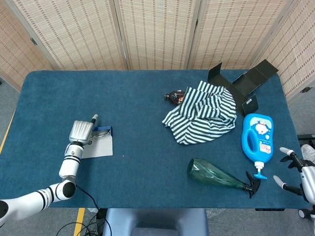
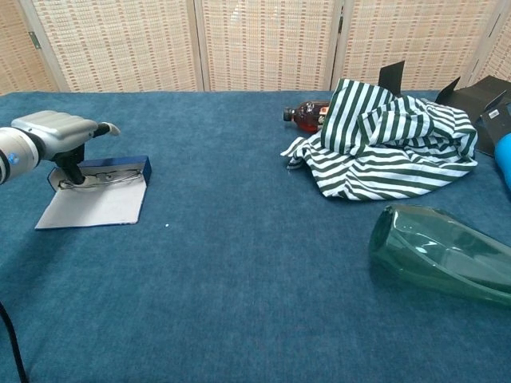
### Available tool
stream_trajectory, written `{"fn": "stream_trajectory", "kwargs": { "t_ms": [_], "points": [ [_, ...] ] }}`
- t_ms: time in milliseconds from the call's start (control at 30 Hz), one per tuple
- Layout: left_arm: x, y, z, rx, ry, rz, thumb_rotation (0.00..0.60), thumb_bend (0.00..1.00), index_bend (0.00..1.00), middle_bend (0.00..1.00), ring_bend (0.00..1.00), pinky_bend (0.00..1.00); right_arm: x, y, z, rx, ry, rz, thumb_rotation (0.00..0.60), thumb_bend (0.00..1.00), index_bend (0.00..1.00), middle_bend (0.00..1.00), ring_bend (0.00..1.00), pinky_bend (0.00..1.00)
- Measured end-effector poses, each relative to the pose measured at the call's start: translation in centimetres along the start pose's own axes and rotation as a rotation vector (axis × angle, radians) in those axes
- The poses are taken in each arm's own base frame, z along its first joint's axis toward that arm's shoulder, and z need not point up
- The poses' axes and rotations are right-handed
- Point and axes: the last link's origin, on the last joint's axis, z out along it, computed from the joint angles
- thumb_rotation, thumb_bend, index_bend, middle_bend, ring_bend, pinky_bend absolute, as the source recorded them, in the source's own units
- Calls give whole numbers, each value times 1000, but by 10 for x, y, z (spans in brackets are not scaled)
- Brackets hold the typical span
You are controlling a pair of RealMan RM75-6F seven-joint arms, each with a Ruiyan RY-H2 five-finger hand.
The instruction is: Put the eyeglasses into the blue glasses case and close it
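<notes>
Placing step: left robot hand [image 2: 56, 132] over open case [image 2: 100, 191], fingers apart, one pressing glasses [image 2: 100, 178] into it. Next: lift finger off glasses, fold lid. Right robot hand [image 1: 301, 177] spread, idle.

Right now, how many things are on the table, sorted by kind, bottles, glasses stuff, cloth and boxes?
Bottles: 3, brown bottle, blue detergent bottle, green spray bottle
Glasses items: 2, eyeglasses, open blue glasses case
Cloth: 1, striped cloth
Boxes: 1, black cardboard box
Total: 7

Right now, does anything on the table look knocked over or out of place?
Yes. The green spray bottle and the blue detergent bottle both lie on their sides, and a striped cloth sits crumpled, partly covering a brown bottle.
</notes>
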Motion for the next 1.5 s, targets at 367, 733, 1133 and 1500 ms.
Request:
{"fn": "stream_trajectory", "kwargs": {
  "t_ms": [367, 733, 1133, 1500],
  "points": [
    [4, -6, 12, 40, -28, -3, 600, 152, 66, 992, 944, 988, 2, 3, -2, -9, 4, -1, 600, 201, 183, 413, 510, 416],
    [13, -2, -1, 3, -25, -62, 600, 143, 68, 992, 944, 988, 0, 1, 0, -2, 1, 2, 600, 201, 183, 413, 510, 416],
    [7, -2, -51, -116, 67, -124, 600, 143, 116, 992, 944, 988, -1, 0, 1, 4, 0, 5, 600, 202, 183, 413, 510, 416],
    [-25, -4, -77, -160, 78, -104, 600, 143, 117, 992, 944, 988, -2, -2, 4, 15, -5, 4, 600, 201, 183, 413, 510, 416]
  ]
}}
